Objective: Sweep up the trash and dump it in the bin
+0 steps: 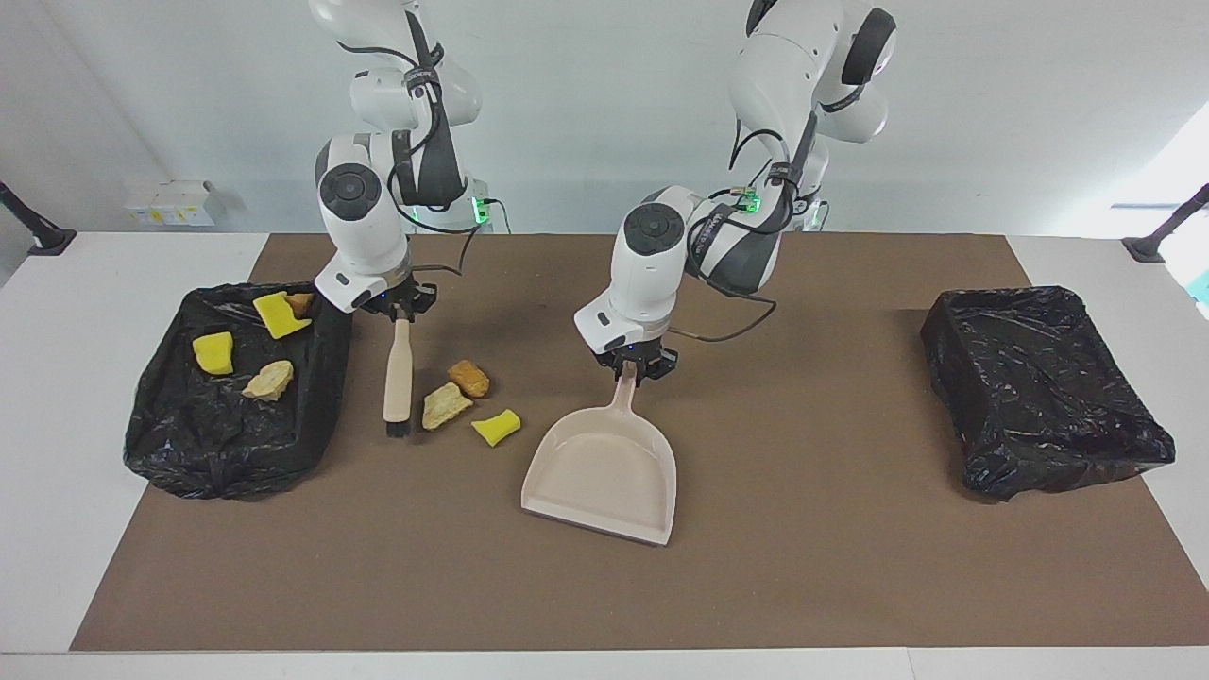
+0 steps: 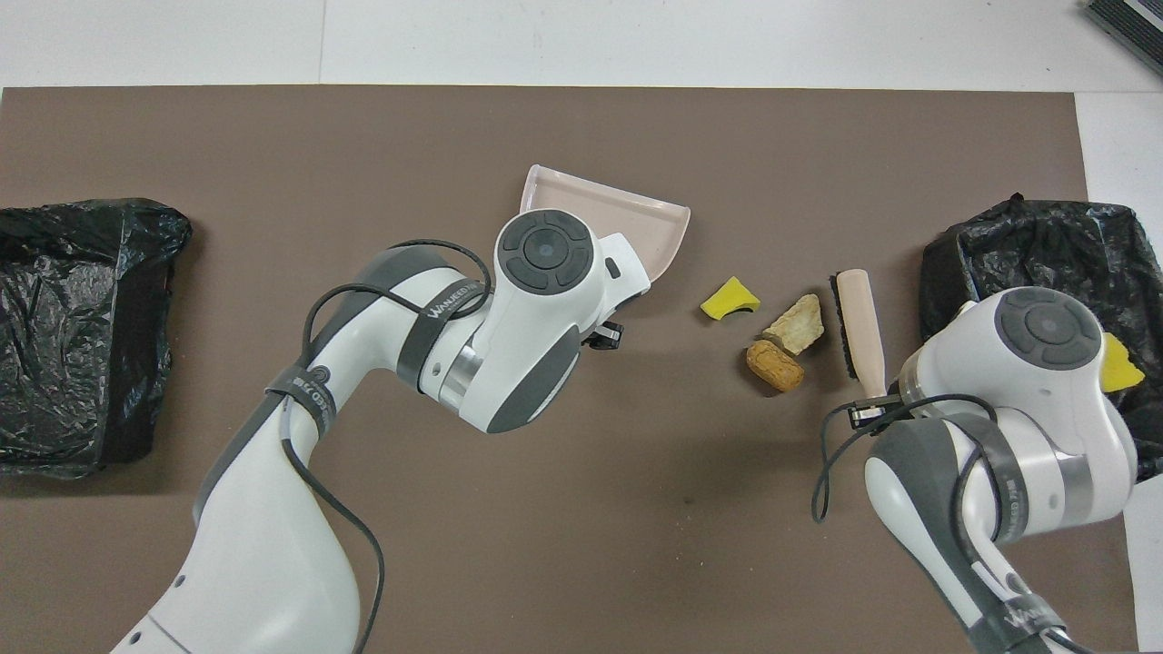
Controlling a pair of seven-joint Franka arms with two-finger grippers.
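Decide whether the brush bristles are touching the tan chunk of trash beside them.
Apart. The overhead view shows a strip of brown mat between the brush bristles and the tan chunk; the facing view agrees.

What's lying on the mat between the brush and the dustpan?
Three scraps lie between the brush and the dustpan: a tan chunk, an orange-brown chunk and a yellow sponge piece. Both views show them.

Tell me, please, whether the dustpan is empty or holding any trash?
Empty: the dustpan shows only its bare beige floor, and three scraps lie on the mat beside it.

"WANJEED" lettering on left arm's [image 2: 436, 309] dark cable strap
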